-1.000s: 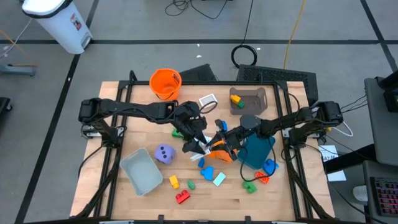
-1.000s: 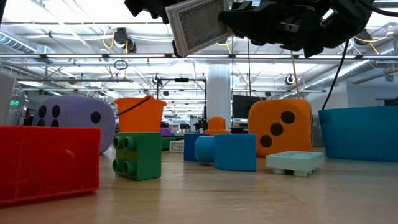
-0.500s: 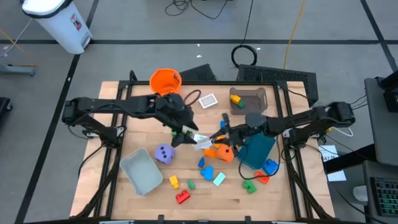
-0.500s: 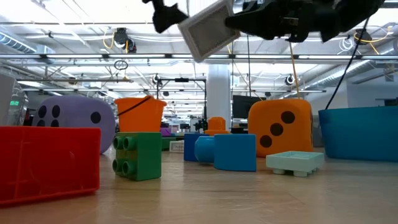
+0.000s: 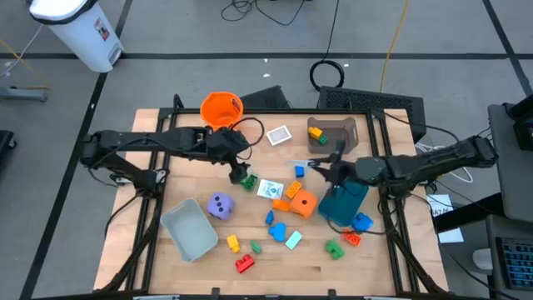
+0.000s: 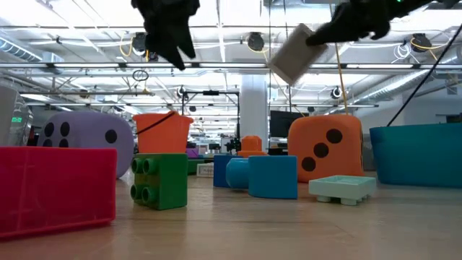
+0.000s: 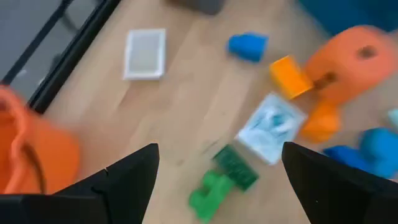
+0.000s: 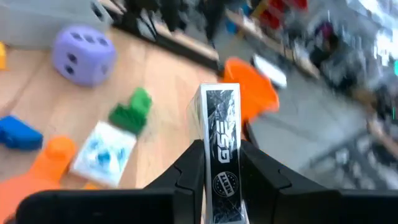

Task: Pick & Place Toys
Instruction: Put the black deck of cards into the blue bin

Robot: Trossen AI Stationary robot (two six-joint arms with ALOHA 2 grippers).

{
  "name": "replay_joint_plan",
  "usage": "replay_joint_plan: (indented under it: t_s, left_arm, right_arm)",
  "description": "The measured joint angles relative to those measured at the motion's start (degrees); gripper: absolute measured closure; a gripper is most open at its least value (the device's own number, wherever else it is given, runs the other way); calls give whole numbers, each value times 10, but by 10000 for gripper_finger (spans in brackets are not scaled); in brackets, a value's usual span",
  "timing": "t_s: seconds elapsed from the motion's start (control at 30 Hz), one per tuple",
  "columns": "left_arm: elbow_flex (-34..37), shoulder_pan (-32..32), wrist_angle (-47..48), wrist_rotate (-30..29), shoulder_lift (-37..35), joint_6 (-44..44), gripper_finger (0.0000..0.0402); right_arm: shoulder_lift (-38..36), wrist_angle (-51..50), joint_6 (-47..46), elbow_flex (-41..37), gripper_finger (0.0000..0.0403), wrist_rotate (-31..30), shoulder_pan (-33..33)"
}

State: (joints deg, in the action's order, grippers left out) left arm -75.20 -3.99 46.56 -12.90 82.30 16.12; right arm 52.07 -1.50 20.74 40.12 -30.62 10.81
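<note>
while your right gripper (image 8: 214, 163) hangs right of centre in the high view, above the wood table (image 5: 166, 258), it is clenched on a flat card box with a black-and-white printed face (image 8: 221, 155), held edge-on between its two dark fingers; in the low view that box (image 6: 291, 54) shows tilted near the top of the frame, clear of everything on the table. your left gripper (image 7: 217, 171) sits left of centre in the high view, near the round orange plastic bucket (image 5: 221, 110) at the upper left of the table, with its fingers spread wide and nothing between them. just below it in the high view lies a green studded plastic block (image 5: 247, 179), and just right of that a small white picture card with blue print (image 5: 270, 189) lies flat on the wood. a second white card (image 5: 279, 135) lies nearer the table's top edge. the orange dotted die (image 5: 304, 202) rests at the centre, just left of the teal plastic bin (image 5: 344, 204). the purple dotted die (image 5: 219, 207) stands at lower left, beside the grey plastic bin (image 5: 189, 231). a red block (image 5: 245, 264) lies near the bottom edge.
</note>
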Motion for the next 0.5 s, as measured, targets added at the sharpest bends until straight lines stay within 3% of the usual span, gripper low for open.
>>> replay_joint_plan:
  t_s: [0.33, 0.5]
  left_arm:
    - [0, 17, -3, -5, 87, 10, 55]
    - [0, 23, -2, -4, 137, 7, 55]
  right_arm:
    - [-46, -361, -262, 65, 336, -5, 3]
    - [-38, -494, -346, 113, 338, 45, 3]
